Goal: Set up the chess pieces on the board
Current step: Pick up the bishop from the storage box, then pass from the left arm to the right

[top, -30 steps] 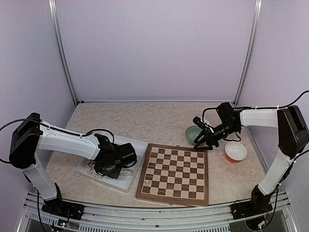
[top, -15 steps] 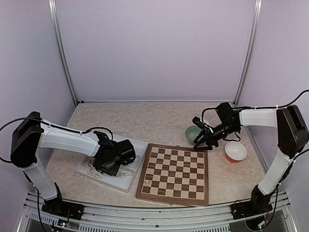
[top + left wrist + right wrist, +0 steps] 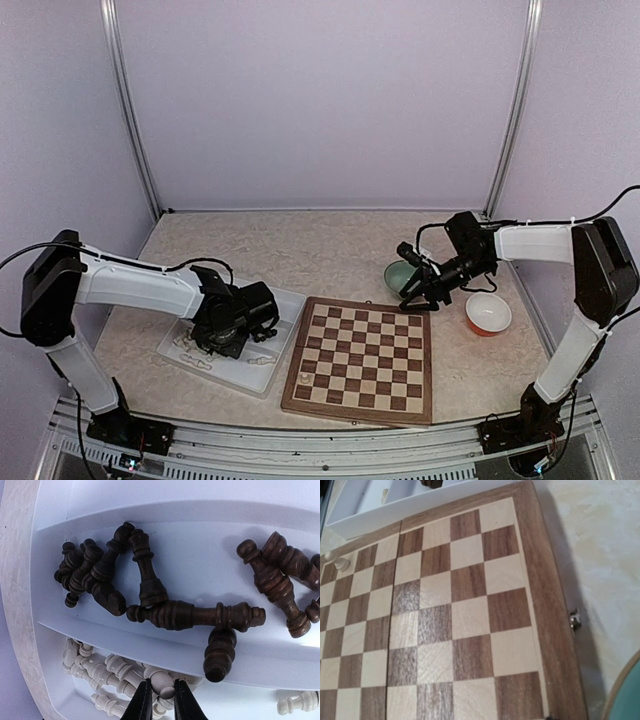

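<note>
Left gripper (image 3: pixel 162 702): black fingers (image 3: pixel 142 704) pinched on the rounded end of one cream-white piece (image 3: pixel 165 690), bottom centre of the wrist view.
Cream-white pieces (image 3: pixel 107 667): heaped, lying flat, in the lower compartment of the white tray (image 3: pixel 150 500).
Dark pieces (image 3: pixel 190 615): in the compartment above, all lying down, with a cluster at left, a row across the middle and a few at right.
Left arm: white forearm runs in from the left of the overhead view, wrist bent down over the tray.
Right gripper (image 3: pixel 418 300): hangs over the upper right corner of the board (image 3: pixel 362 358), beside the green bowl (image 3: pixel 398 272). Its fingers are partly open.
Right arm: rises at the right edge, forearm reaching leftward.
Board: flat at centre, just right of the tray; one pawn (image 3: pixel 303 380) stands near its lower left corner.
Orange bowl (image 3: pixel 488 313): right of the board.
Table (image 3: pixel 300 250): beige, marbled. Pale lilac walls with metal posts.
</note>
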Motion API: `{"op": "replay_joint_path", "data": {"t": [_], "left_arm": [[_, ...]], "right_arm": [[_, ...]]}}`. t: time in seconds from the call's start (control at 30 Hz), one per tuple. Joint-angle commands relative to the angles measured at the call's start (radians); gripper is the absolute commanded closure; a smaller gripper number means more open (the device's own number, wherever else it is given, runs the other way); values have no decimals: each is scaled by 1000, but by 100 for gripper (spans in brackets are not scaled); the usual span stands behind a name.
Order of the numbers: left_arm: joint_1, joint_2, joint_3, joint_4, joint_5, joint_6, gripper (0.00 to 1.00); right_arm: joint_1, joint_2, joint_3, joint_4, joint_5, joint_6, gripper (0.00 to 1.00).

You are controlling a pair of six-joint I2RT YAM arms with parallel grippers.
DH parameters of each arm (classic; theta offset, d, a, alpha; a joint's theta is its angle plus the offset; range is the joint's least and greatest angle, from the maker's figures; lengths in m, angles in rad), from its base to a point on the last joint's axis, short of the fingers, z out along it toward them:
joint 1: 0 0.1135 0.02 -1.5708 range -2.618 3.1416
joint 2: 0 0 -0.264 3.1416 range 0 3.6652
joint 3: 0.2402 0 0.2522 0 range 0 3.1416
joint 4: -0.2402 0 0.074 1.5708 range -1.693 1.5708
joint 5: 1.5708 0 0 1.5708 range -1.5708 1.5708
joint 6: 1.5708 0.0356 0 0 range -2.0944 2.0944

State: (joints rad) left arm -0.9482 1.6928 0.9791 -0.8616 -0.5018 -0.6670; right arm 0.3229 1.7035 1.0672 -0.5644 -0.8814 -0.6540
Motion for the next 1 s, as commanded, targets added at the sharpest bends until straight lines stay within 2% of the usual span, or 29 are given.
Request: {"op": "replay_joint_path", "data": {"t": [0.0, 0.27, 0.4, 0.57, 0.8, 0.9, 0.97], "left_arm": [[18, -46, 29, -9, -18, 16, 84], [-12, -130, 131, -205, 10, -31, 89], [-31, -206, 176, -215, 77, -35, 90], [-32, -299, 191, -18, 160, -11, 90], [-36, -361, 215, 380, 313, 60, 91], [-34, -354, 233, 510, 397, 75, 91], [-32, -331, 259, 543, 436, 75, 91]], "right_arm": [[16, 13, 22, -22, -2, -9, 46], [18, 13, 22, -22, -1, -7, 46], [22, 15, 27, -25, -10, -8, 46], [34, 12, 57, -20, -102, 35, 49], [77, 33, 161, 94, -327, 290, 49], [132, 22, 211, 137, -315, 355, 47], [185, 1, 254, 108, -222, 290, 46]]}}
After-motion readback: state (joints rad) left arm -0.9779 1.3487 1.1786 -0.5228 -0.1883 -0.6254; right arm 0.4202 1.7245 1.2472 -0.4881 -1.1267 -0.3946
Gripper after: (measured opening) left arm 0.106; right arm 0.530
